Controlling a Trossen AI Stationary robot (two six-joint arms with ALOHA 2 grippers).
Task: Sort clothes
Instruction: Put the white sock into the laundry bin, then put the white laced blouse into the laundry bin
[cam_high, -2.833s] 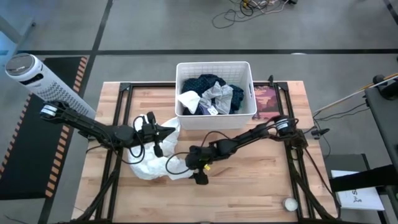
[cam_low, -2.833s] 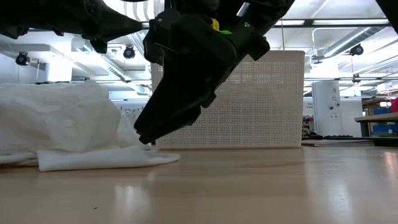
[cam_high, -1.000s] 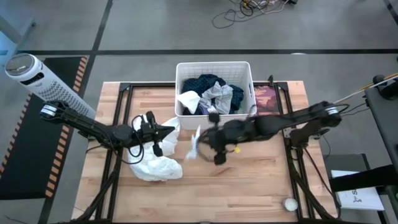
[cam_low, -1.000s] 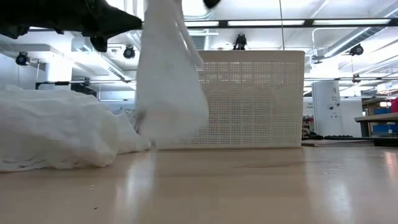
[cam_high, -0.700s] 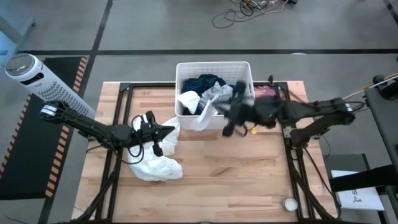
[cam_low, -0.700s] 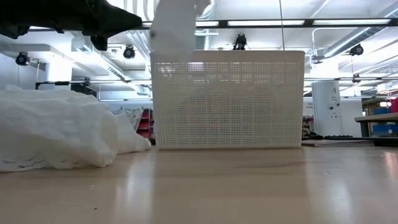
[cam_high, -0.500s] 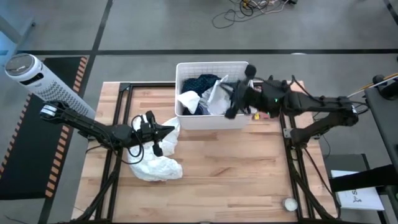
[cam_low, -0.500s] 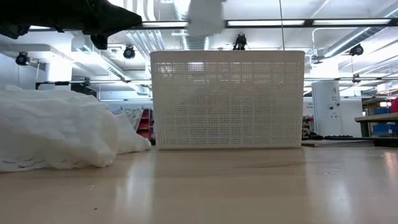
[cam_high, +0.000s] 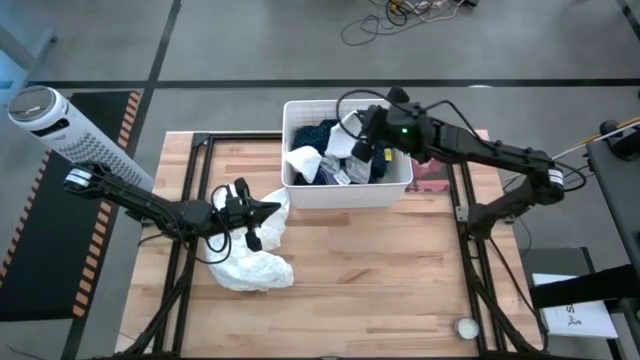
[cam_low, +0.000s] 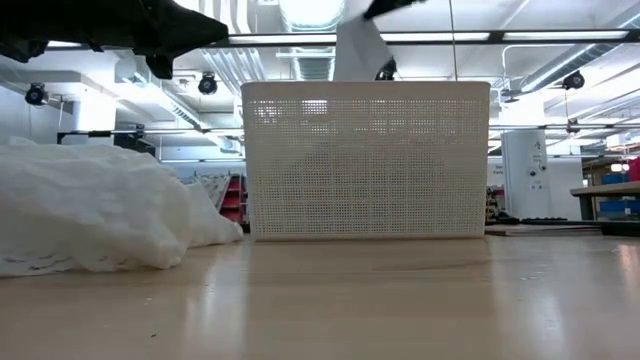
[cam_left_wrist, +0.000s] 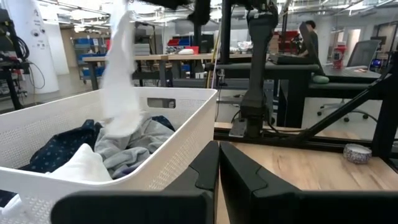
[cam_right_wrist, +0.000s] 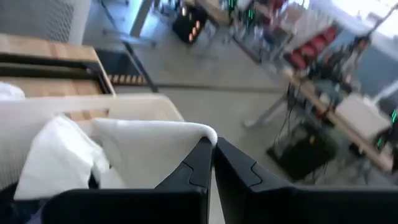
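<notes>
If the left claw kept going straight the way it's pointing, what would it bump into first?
Most likely the right arm's stand: the shut left claw points past the basket, which is to the left in the left wrist view. Exact depth is hard to judge.

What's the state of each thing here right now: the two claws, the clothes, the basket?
Right gripper: shut on a white garment, above the basket.
White garment: hanging over the basket.
Left gripper: shut, at the white pile.
White pile: crumpled on the table.
Basket: upright, holding navy, grey and white clothes.
</notes>
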